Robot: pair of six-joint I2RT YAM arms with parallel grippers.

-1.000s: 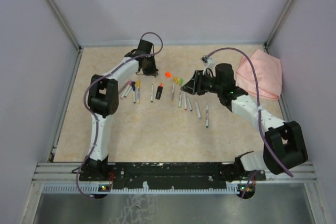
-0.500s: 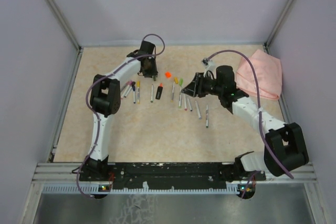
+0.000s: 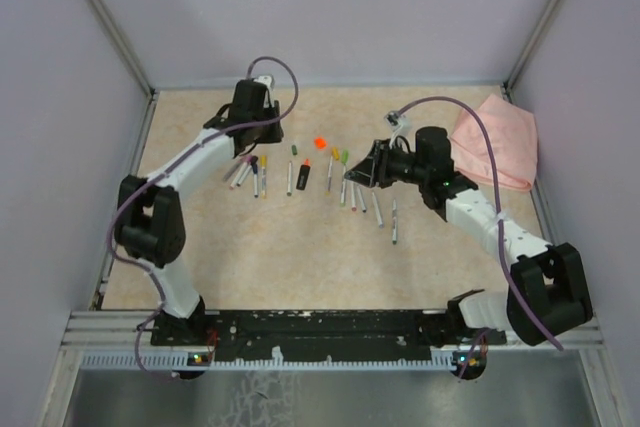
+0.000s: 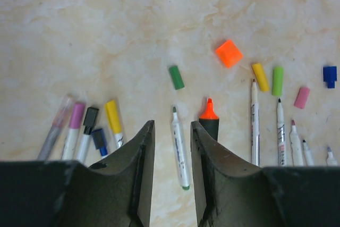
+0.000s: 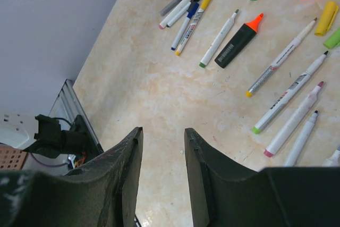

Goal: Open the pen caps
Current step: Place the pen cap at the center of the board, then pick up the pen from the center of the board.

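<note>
Pen caps [image 4: 111,114] are seen fitted on the clustered pens [image 4: 70,141] at the far left. Further right, loose caps [image 4: 176,77] in green, orange, yellow, lime, pink and blue are laid on the surface [image 4: 106,19], beyond uncapped pens [image 4: 179,147]. The left end effector [image 4: 171,128] is held above these, narrowly parted, gripping nothing. The right end effector [image 5: 162,134] is likewise narrowly parted and empty. A pink cloth [image 3: 495,142] is bunched at the far right.
</note>
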